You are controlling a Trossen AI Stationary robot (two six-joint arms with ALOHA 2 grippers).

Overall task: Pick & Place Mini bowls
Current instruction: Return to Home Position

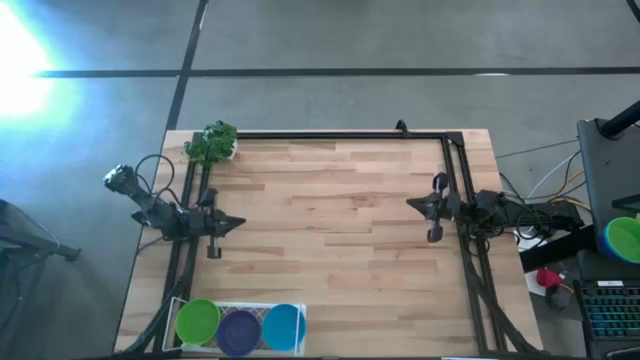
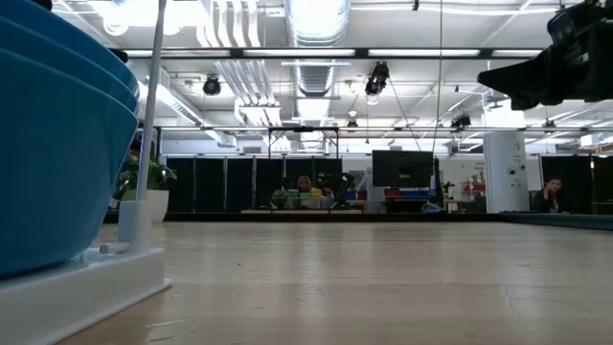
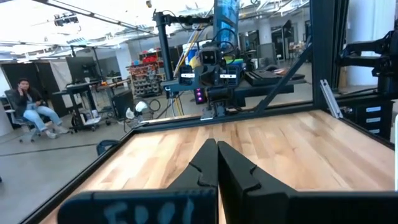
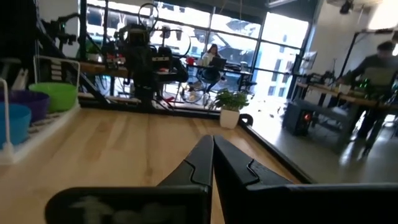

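Observation:
Three stacks of mini bowls sit in a white mesh tray (image 1: 290,345) at the table's near left corner: green (image 1: 198,322), purple (image 1: 239,331) and blue (image 1: 283,326). The right wrist view shows them too, green (image 4: 53,95), purple (image 4: 25,102) and blue (image 4: 12,124). The blue stack (image 2: 57,144) fills the left of the low view. My left gripper (image 1: 238,223) is shut and empty above the table's left side, pointing level toward the right (image 3: 217,149). My right gripper (image 1: 411,204) is shut and empty above the right side, pointing left (image 4: 212,146).
A leafy toy plant in a white pot (image 1: 212,143) stands at the far left corner. A black frame (image 1: 330,134) runs along the far edge and both sides. More bowls (image 1: 624,238) sit off the table at right. People sit in the room beyond.

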